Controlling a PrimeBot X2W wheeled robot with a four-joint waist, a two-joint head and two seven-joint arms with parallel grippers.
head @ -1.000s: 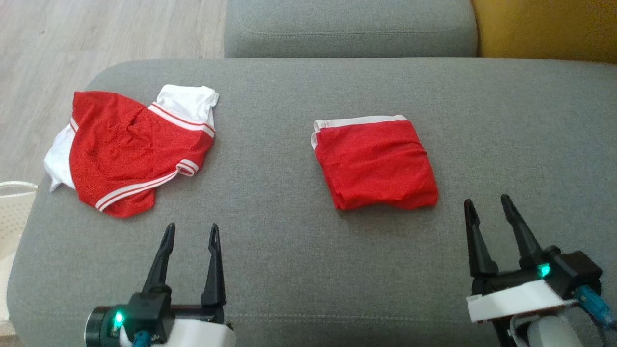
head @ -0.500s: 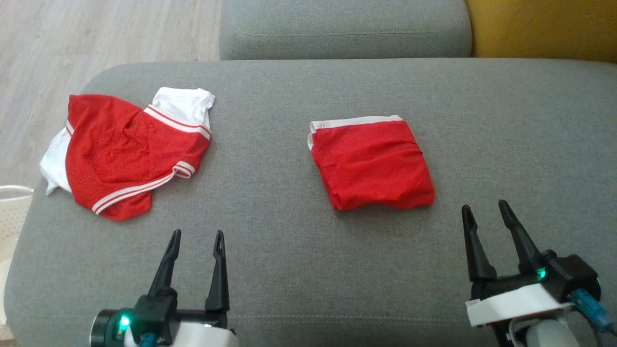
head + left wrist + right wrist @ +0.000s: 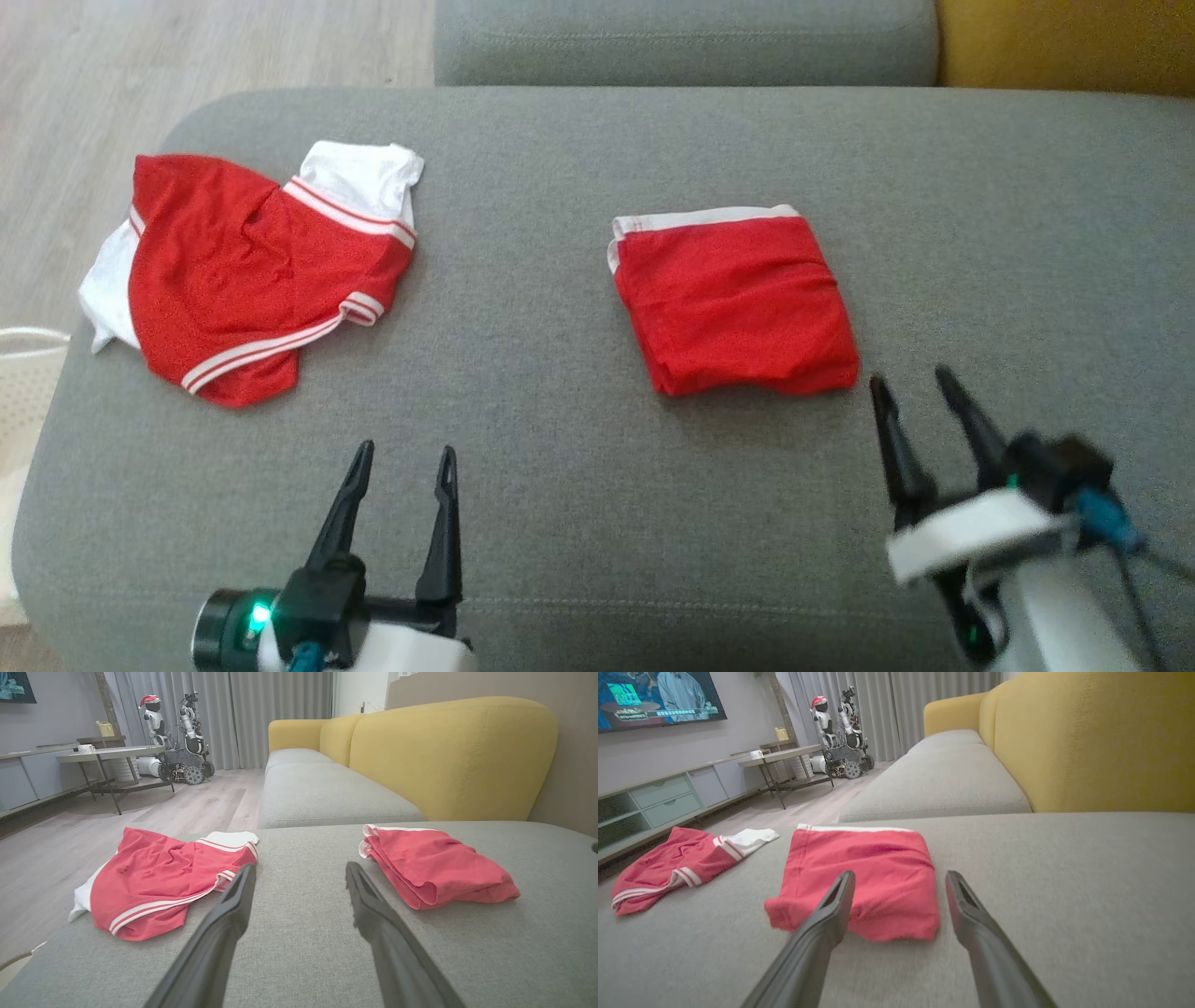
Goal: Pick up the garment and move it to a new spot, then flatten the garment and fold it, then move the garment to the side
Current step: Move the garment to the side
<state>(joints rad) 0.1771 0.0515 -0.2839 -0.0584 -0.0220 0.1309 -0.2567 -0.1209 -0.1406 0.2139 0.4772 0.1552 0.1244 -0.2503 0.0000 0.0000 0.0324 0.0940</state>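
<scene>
A folded red garment [image 3: 738, 308] with a white waistband lies in the middle of the grey sofa cushion [image 3: 560, 504]. A second red and white garment [image 3: 233, 280] lies crumpled and spread at the cushion's left end. My right gripper [image 3: 908, 376] hovers open just off the folded garment's near right corner, holding nothing. In the right wrist view the folded garment [image 3: 868, 858] sits straight ahead of the open right gripper [image 3: 900, 875]. My left gripper [image 3: 407, 450] stands open and bare near the front edge. The left wrist view has the crumpled garment [image 3: 159, 877] left of its fingers [image 3: 233, 914] and the folded garment [image 3: 434, 868] to their right.
A white basket [image 3: 28, 373] stands by the cushion's left edge over wooden floor [image 3: 187, 56]. A second grey seat cushion [image 3: 681, 42] and the yellow backrest [image 3: 1064, 42] lie beyond. A low table [image 3: 107, 756] and a wheeled robot [image 3: 187, 742] stand far across the room.
My right gripper has moved forward and left, nearing the folded garment's near right corner. The left gripper has shifted slightly right. Both garments lie as before; the head camera has shifted.
</scene>
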